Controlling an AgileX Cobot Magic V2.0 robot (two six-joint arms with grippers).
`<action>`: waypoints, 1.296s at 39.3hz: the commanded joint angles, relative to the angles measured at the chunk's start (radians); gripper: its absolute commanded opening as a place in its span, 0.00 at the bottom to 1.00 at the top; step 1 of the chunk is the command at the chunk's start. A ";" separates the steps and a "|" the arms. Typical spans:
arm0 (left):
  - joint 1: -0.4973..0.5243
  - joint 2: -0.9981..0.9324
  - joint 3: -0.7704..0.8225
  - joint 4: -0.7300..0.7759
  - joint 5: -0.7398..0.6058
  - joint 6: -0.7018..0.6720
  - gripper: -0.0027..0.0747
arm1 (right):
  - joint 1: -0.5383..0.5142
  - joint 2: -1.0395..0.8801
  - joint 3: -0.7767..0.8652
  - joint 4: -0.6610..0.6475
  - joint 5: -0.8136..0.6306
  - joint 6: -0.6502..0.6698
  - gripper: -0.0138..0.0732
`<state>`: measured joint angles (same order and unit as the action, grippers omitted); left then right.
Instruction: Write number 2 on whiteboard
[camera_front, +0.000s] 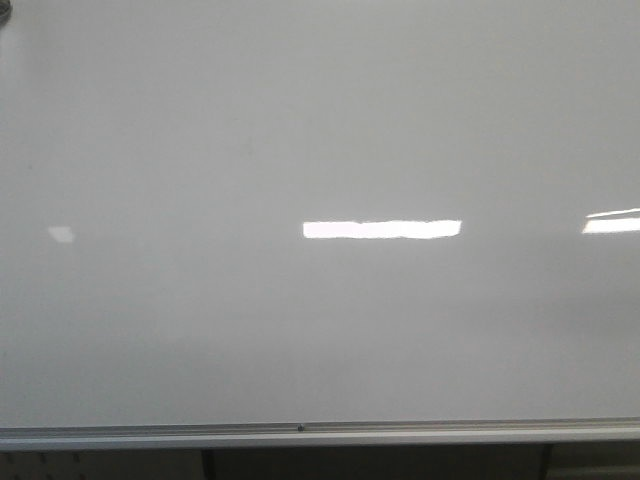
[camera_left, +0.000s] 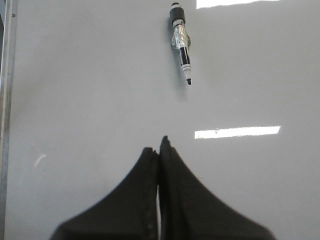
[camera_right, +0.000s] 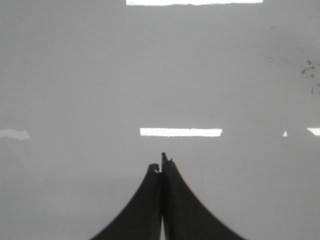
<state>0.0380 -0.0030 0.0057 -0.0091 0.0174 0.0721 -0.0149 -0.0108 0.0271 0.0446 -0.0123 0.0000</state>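
Whiteboard (camera_front: 200, 150) blank in front view, silver rail (camera_front: 150, 435) along its lower edge. Left gripper (camera_left: 159, 145) fingers pressed together, empty; uncapped black marker (camera_left: 181, 42) flat on board well ahead of fingertips, apart. Right gripper (camera_right: 161, 162) likewise pinched closed, empty, over bare board with faint smudges (camera_right: 307, 72).

From the front, the whiteboard (camera_front: 320, 130) lies bare and wide open to me, left to right — nothing stands on it, and only its silver rail (camera_front: 320, 433) bounds the near edge. Ahead of my left claw (camera_left: 159, 150) one marker (camera_left: 181, 42) lies on the board — well apart.
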 joint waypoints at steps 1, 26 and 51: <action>-0.006 -0.019 0.022 -0.001 -0.084 -0.010 0.01 | -0.005 -0.015 0.000 0.000 -0.073 -0.008 0.08; -0.006 -0.019 0.022 -0.001 -0.090 -0.010 0.01 | -0.005 -0.015 0.000 0.000 -0.077 -0.008 0.08; -0.006 0.072 -0.390 -0.001 -0.051 -0.033 0.01 | -0.005 0.095 -0.421 -0.014 0.155 -0.009 0.08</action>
<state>0.0380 0.0146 -0.2755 -0.0091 -0.0358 0.0496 -0.0149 0.0189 -0.2862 0.0430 0.1632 0.0000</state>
